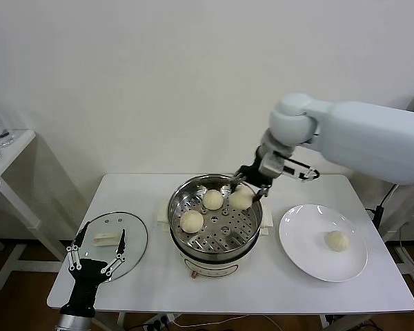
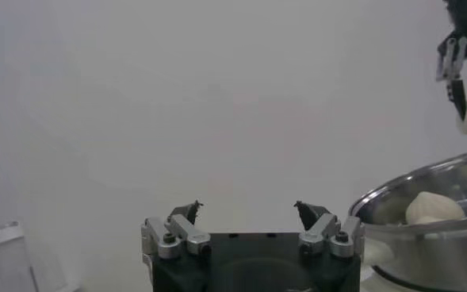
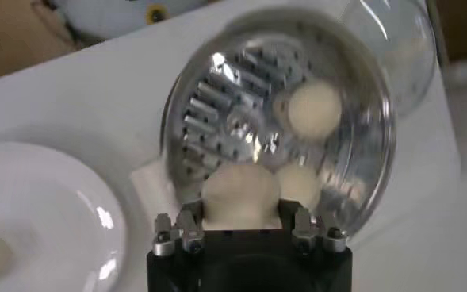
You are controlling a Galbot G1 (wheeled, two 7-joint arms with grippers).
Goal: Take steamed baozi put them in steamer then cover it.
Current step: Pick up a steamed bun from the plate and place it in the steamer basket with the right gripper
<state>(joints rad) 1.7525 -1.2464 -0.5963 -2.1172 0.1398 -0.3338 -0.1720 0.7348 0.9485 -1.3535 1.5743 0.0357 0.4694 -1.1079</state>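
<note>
White table [image 1: 262,289] against a pale wall. Right gripper [image 1: 247,187] over the steamer [image 1: 215,222], fingers clamped on a bun [image 1: 240,197]. Two buns [image 1: 192,221] on the tray inside, one on the plate [image 1: 310,258]. Left gripper [image 1: 96,256] spread wide, empty, beside the glass lid [image 1: 131,238].

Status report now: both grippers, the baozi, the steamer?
Right gripper shut on baozi over steamer. Left gripper open, idle near cover. Two inside, one on plate. Nothing blocking.

Steamer [image 1: 215,222] mouth open; cover [image 1: 117,243] apparently well aside.
</note>
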